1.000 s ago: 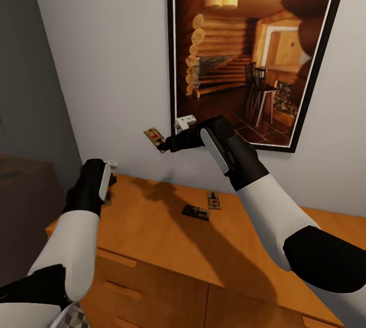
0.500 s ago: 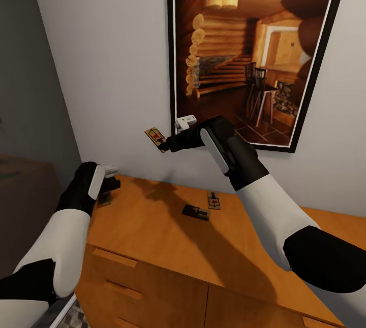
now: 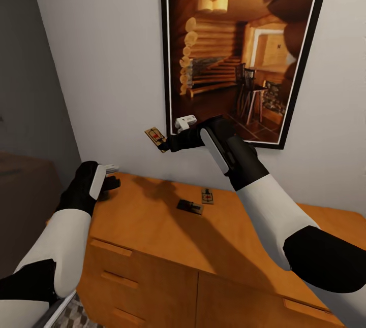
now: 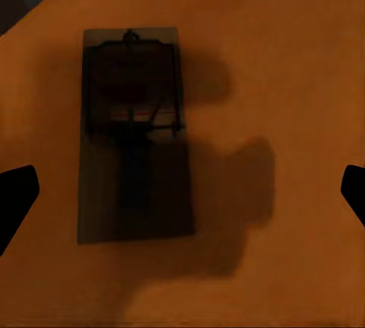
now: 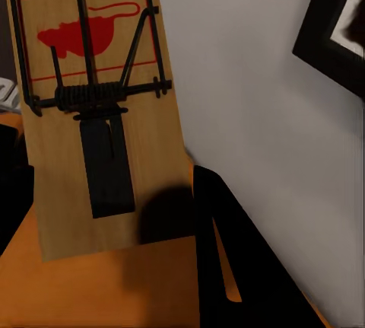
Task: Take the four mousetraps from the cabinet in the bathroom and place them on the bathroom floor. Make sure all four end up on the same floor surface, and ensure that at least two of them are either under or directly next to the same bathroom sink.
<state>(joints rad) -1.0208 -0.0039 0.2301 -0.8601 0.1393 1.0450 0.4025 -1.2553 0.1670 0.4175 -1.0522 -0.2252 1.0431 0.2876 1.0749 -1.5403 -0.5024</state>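
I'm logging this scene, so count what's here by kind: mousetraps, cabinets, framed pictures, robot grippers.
Mousetraps: 4 (one held, two on top, one under the left gripper)
Cabinet: 1
Framed picture: 1
Grippers: 2 (left, right)
Total: 8

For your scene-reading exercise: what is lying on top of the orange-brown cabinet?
On the cabinet top lie two mousetraps near the middle and a third in shadow under the left tool. The arms cover some of the top.
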